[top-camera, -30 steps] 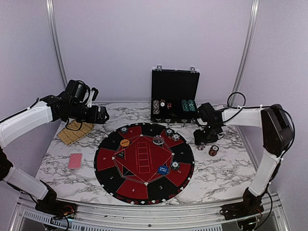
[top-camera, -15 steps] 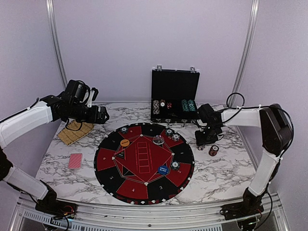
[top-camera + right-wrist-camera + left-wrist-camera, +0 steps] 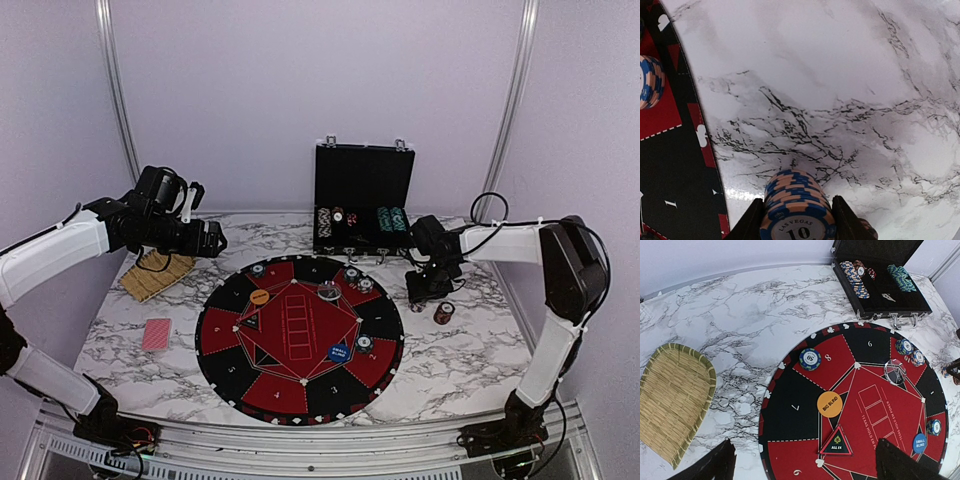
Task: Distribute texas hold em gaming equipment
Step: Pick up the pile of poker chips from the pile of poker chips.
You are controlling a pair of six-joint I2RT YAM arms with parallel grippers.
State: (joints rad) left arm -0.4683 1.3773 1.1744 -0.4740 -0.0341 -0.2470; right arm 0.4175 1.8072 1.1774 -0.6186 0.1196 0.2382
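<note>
Top external view: the marble table [image 3: 470, 350] carries the round numbered mat [image 3: 300, 340], with the black hinged case [image 3: 362, 205] open behind it. The left gripper [image 3: 212, 240] hovers near the woven tray [image 3: 155, 272], jaws spread wide and empty. The right gripper [image 3: 797, 215], just off the mat's right edge, clamps a blue-and-peach poker chip stack [image 3: 796, 205] on both sides, near a dark red stack [image 3: 443, 313].

We see a round mat [image 3: 300, 340] in the middle of the table [image 3: 470, 370]. Behind it stands an open case [image 3: 363, 180] with chips [image 3: 855, 275] in it. Left of the mat lie a woven tray [image 3: 157, 275] and, before it, playing cards [image 3: 157, 334]. Just right of the mat, a chip stack [image 3: 795, 195] sits between the right gripper's [image 3: 796, 225] fingers.
</note>
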